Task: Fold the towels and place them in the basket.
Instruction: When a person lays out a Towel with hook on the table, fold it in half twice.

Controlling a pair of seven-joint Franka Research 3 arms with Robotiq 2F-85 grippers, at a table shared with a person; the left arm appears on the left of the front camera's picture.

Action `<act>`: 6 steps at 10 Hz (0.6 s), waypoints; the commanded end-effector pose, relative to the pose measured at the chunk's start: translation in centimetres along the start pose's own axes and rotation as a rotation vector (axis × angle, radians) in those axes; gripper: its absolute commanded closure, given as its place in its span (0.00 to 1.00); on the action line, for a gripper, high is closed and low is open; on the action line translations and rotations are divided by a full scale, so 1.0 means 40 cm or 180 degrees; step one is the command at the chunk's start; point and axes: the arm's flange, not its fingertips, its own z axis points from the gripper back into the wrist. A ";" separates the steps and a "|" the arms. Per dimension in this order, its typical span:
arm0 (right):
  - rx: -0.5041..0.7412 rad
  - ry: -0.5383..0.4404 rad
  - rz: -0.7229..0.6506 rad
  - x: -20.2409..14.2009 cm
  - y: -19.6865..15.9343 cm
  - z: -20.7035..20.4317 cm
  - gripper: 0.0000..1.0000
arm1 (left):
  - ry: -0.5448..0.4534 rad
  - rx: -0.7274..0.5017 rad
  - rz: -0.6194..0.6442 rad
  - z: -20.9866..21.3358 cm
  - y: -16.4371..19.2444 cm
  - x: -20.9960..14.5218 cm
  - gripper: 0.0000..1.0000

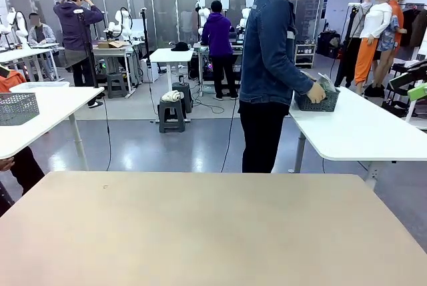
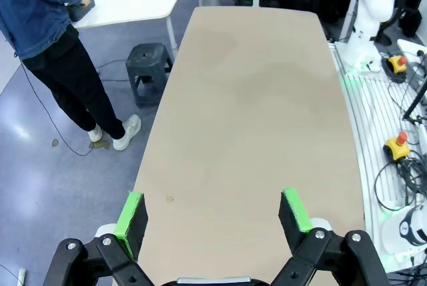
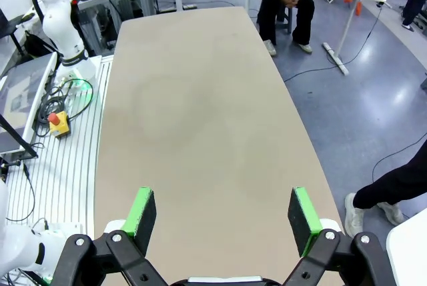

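I am holding my left gripper (image 2: 213,211) and right gripper (image 3: 223,211) wide above the table (image 1: 213,233), waiting to start. The person's hand (image 1: 315,91) is gripping the basket (image 1: 319,103) at two o'clock. I judge the towels, not yet clearly spotted, must reach me first.

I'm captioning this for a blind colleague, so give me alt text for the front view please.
A person in a denim jacket stands past a wide tan table, turned to a white table on the right, one hand on a dark mesh basket resting there. Other people work at tables farther back.
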 end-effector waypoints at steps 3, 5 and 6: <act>0.0001 0.0004 -0.0003 -0.002 0.002 -0.002 0.00 | -0.0004 0.0000 -0.0014 0.000 -0.004 0.003 0.00; 0.0057 0.0081 0.0046 0.009 0.002 0.003 0.00 | 0.0085 -0.0021 -0.0066 0.008 0.001 0.013 0.00; 0.0059 0.0185 0.0072 0.021 0.003 0.011 0.00 | 0.0143 -0.0042 -0.0113 0.019 0.004 0.027 0.00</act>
